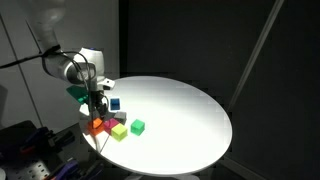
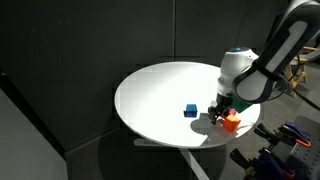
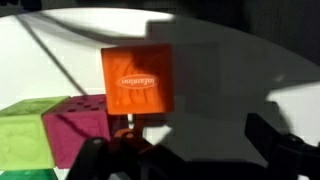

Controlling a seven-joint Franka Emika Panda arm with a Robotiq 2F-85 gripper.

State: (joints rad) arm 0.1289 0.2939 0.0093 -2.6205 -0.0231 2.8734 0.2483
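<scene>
My gripper (image 3: 185,152) hangs low over a cluster of small blocks at the edge of a round white table (image 1: 190,110). Its jaws are open with nothing between them. In the wrist view an orange block (image 3: 137,82) with a white logo lies just ahead of the left finger, with a magenta block (image 3: 85,125) and a lime block (image 3: 25,132) beside it. In both exterior views the gripper (image 1: 97,106) (image 2: 220,108) stands just beside the orange block (image 1: 97,125) (image 2: 232,123). A blue block (image 1: 115,103) (image 2: 190,110) lies apart, toward the table's middle.
A green block (image 1: 137,126) and a lime block (image 1: 119,131) lie near the cluster. Black curtains surround the table (image 2: 160,95). Dark equipment and cables (image 1: 25,145) sit beside the table's edge, below the arm.
</scene>
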